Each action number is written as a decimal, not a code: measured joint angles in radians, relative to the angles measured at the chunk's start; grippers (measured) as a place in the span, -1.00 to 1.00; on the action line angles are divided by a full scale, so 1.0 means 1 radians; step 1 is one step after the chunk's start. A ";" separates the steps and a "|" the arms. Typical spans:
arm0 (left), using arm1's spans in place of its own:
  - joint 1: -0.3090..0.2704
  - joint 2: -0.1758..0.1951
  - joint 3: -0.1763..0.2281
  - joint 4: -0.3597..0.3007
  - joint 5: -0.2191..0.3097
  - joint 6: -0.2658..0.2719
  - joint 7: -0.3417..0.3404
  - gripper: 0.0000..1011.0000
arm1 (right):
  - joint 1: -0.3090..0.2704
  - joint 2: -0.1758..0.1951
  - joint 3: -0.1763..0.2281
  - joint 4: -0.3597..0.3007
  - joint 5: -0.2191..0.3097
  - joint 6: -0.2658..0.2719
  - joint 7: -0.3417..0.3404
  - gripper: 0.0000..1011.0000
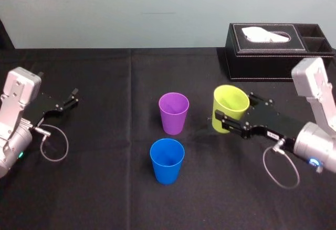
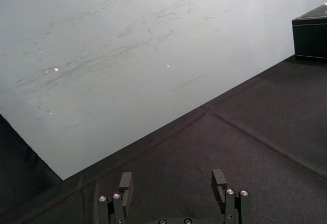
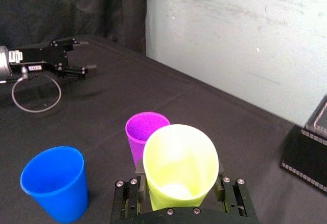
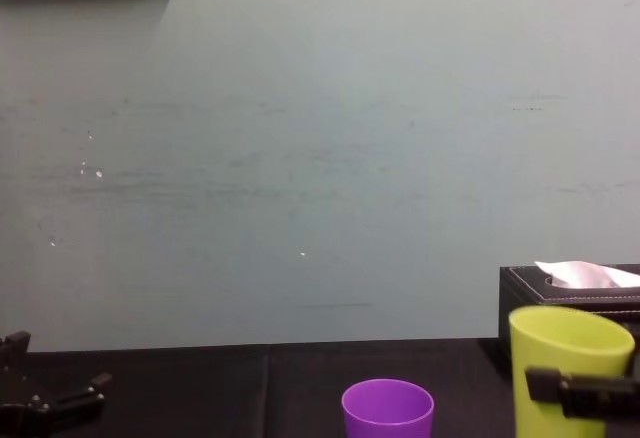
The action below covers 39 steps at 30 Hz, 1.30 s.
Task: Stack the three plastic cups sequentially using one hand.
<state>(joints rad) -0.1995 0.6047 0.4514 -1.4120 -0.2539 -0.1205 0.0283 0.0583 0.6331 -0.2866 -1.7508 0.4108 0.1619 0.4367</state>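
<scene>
My right gripper is shut on the yellow-green cup, one finger on each side of it, to the right of the purple cup. The yellow-green cup leans slightly, and in the chest view its rim stands higher than the purple cup's. The blue cup stands upright just in front of the purple one, mouth up. The purple cup and blue cup are both empty. At the table's left my left gripper rests open, nothing between its fingers.
A black tissue box with white tissue stands at the back right, just behind my right arm. A black cloth covers the table, and a pale wall runs along its far edge. Cable loops hang from both wrists.
</scene>
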 joint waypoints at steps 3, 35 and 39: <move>0.000 0.000 0.000 0.000 0.000 0.000 0.000 1.00 | 0.029 -0.004 -0.012 -0.007 -0.011 0.017 -0.002 0.46; 0.000 0.000 0.000 0.000 0.000 0.000 0.000 1.00 | 0.253 -0.129 -0.161 0.120 -0.086 0.015 0.040 0.46; 0.000 0.000 0.000 0.000 0.000 0.000 0.000 1.00 | 0.271 -0.143 -0.178 0.148 -0.093 0.011 0.048 0.46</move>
<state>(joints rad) -0.1995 0.6047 0.4514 -1.4120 -0.2539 -0.1205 0.0283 0.3295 0.4906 -0.4650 -1.6027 0.3176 0.1733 0.4847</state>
